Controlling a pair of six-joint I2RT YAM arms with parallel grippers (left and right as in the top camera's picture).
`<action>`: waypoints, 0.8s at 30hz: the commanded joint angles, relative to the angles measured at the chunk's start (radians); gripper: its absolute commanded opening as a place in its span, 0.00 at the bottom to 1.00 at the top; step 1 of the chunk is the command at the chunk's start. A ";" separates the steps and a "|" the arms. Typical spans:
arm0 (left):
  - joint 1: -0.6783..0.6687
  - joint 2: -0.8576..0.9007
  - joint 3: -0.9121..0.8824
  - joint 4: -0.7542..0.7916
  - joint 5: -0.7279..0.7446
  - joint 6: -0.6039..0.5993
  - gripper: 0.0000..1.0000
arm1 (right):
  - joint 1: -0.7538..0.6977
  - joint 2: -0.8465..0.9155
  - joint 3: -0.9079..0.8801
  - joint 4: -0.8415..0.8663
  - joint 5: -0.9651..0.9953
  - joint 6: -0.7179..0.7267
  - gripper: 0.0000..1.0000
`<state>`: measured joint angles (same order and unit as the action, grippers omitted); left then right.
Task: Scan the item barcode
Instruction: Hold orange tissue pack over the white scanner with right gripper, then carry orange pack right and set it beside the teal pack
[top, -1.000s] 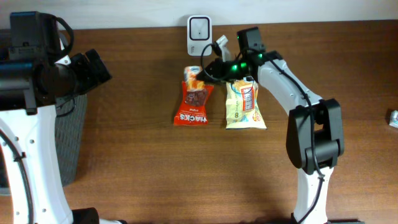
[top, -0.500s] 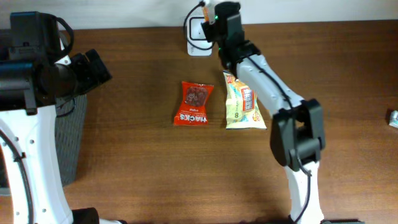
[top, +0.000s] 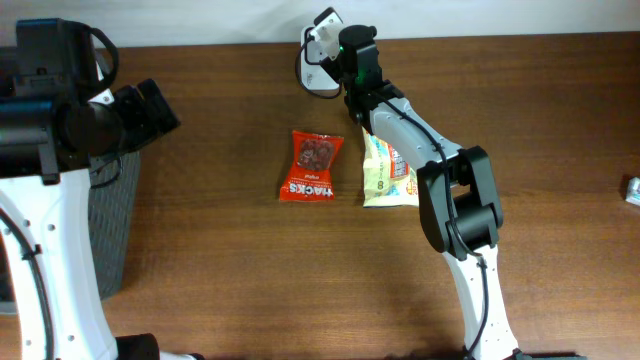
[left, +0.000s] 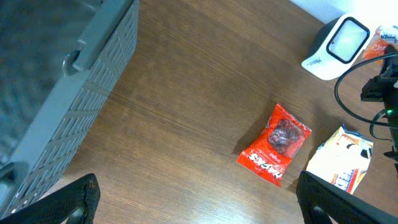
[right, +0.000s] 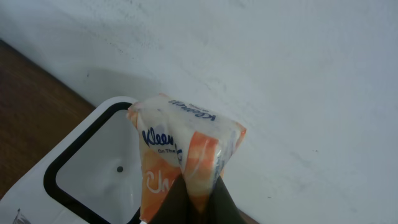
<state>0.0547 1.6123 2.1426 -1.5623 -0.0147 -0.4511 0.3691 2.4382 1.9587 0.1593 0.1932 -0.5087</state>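
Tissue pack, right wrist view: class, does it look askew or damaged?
Askew, yes: the right gripper pinches the tissue pack at one end, so its wrapper bunches and it tilts before the scanner. No tear shows.

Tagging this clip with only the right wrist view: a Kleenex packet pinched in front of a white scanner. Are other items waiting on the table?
Observer: Yes, two snack packets lie side by side on the wood: a red packet and a yellow-white packet.
Operator: And the left hand?
Observer: The left hand hangs wide open and empty, off to the left side.
Operator: Anything near it?
Observer: A grey basket sits at the table's left end, close to it.
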 joint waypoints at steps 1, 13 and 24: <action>0.002 -0.002 -0.002 0.002 0.000 -0.008 0.99 | 0.008 -0.003 0.011 0.005 -0.018 -0.049 0.04; 0.002 -0.002 -0.002 0.002 0.000 -0.008 0.99 | 0.066 -0.003 0.011 0.002 0.042 -0.324 0.04; 0.002 -0.002 -0.002 0.002 0.000 -0.008 0.99 | -0.110 -0.204 0.011 -0.117 0.312 0.364 0.04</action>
<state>0.0547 1.6123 2.1426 -1.5623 -0.0147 -0.4511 0.3565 2.3981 1.9583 0.1234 0.4114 -0.4561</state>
